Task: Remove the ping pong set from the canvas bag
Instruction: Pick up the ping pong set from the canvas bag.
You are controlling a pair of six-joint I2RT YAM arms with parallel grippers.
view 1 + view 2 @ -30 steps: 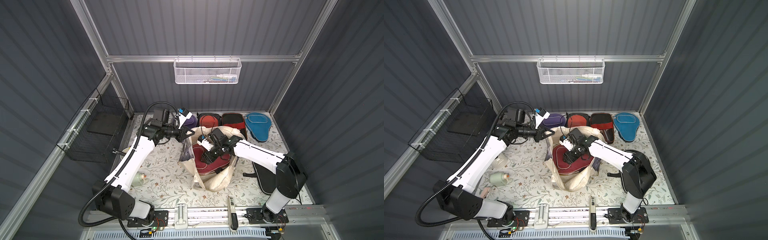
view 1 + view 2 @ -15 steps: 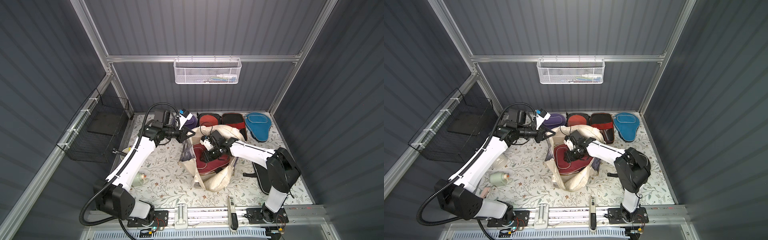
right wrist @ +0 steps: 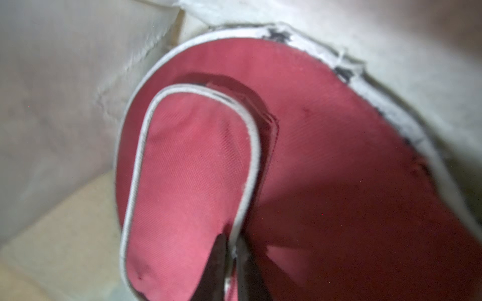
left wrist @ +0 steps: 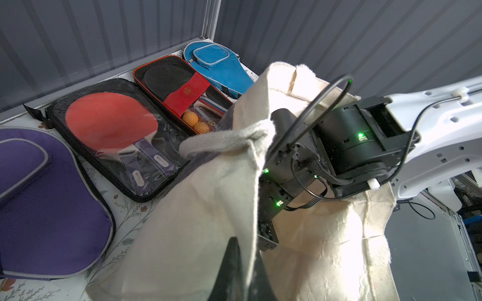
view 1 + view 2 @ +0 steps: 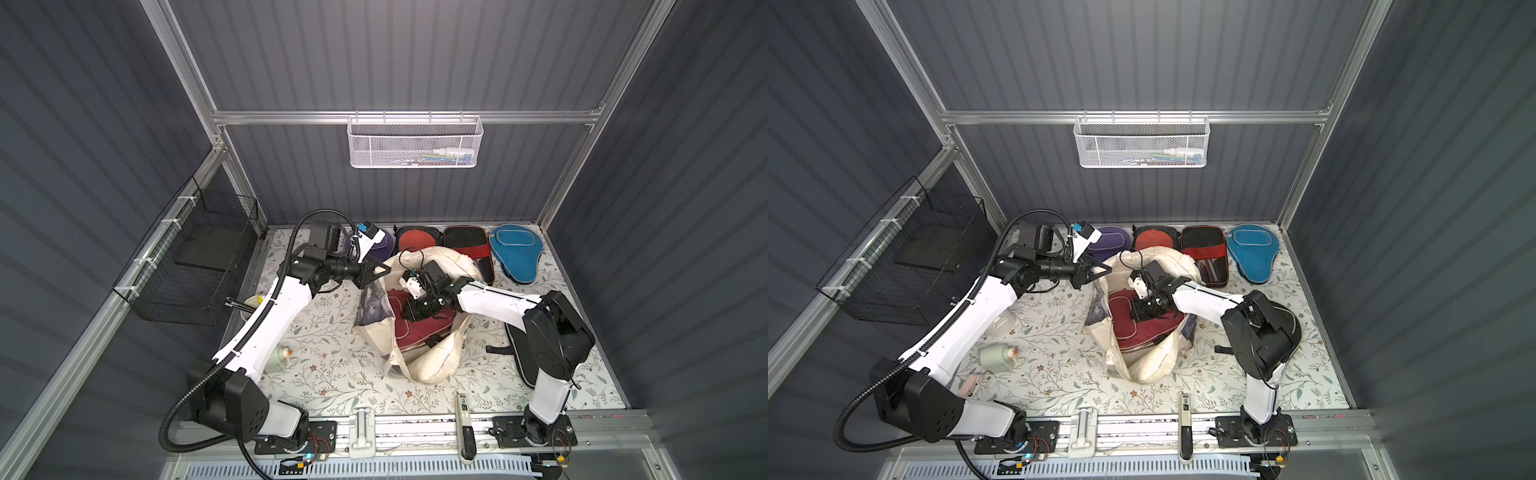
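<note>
The right arm is bent into the canvas bag (image 5: 432, 365), right tool (image 3: 232, 250) clamped on the maroon cover (image 3: 326, 156); the rim is gripped by the outstretched left tool (image 4: 242, 260).

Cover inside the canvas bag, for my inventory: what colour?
Maroon cover, pale piping; clearest in the right wrist view.

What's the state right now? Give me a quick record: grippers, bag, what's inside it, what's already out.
left gripper: shut on the canvas bag rim, holding the mouth open
right gripper: inside the bag, shut on the pale pocket piping of the maroon paddle cover
in bag: maroon paddle cover
out, back row: purple cover, clear-front case with red paddle, red-and-black case, blue cover
</note>
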